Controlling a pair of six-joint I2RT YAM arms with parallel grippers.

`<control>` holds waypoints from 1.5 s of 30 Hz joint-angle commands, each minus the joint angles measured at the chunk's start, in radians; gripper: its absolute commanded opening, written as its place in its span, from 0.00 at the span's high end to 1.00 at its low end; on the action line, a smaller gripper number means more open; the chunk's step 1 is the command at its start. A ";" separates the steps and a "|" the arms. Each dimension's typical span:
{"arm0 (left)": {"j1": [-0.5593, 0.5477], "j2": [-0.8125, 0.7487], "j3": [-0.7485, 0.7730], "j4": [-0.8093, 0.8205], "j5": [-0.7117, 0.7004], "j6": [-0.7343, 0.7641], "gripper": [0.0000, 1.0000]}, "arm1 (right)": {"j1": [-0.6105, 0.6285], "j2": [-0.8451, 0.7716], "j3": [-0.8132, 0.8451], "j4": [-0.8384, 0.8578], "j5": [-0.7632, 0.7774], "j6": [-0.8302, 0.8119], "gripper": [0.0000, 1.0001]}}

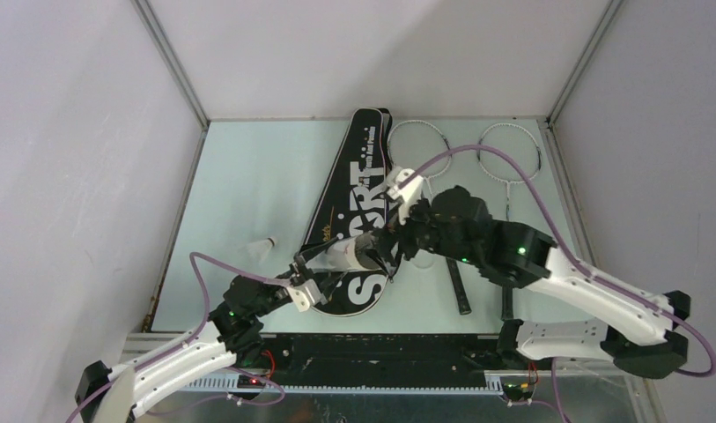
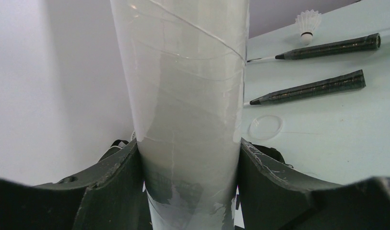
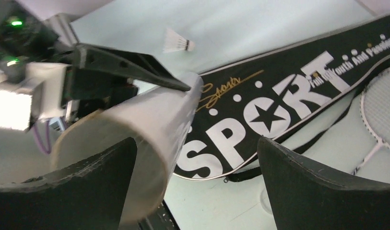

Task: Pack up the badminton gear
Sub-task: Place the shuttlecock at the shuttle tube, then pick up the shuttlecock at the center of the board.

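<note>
The black bag [image 1: 358,189] lay flat mid-table, the white tube [image 2: 188,72] held over its near end in the left gripper's [image 2: 188,143] partly closed fingers, its mouth beside the wide-open, empty right gripper [image 3: 197,191], and a shuttlecock [image 1: 266,244] left of the bag.

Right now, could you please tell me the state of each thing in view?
Left gripper: shut on the tube.
Right gripper: open, empty.
Tube: held above the bag.
Bag: lying flat.
Rackets: on the table, unpacked.
Shuttlecock: on the table, unpacked.
</note>
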 commanded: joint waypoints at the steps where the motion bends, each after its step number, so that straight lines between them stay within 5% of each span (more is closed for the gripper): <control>1: 0.006 0.010 0.007 -0.029 -0.024 -0.041 0.48 | -0.036 -0.122 -0.003 0.001 -0.167 -0.069 0.01; 7: 0.005 0.014 0.005 -0.022 -0.028 -0.043 0.48 | -0.093 -0.222 -0.012 0.014 -0.259 -0.072 0.01; 17: 0.004 0.020 -0.002 0.011 -0.024 -0.048 0.48 | -0.266 -0.338 -0.038 -0.099 0.051 0.110 0.01; 31: 0.005 0.009 -0.022 0.078 0.012 -0.081 0.48 | -0.930 -0.143 -0.129 -0.442 0.259 0.530 0.01; 35: 0.005 -0.005 -0.011 0.054 0.013 -0.092 0.48 | -1.062 -0.149 -0.232 -0.408 0.295 0.563 0.01; 45: 0.005 0.102 0.003 0.210 -0.009 -0.231 0.48 | -1.490 -0.168 -0.522 -0.115 -0.029 0.444 0.01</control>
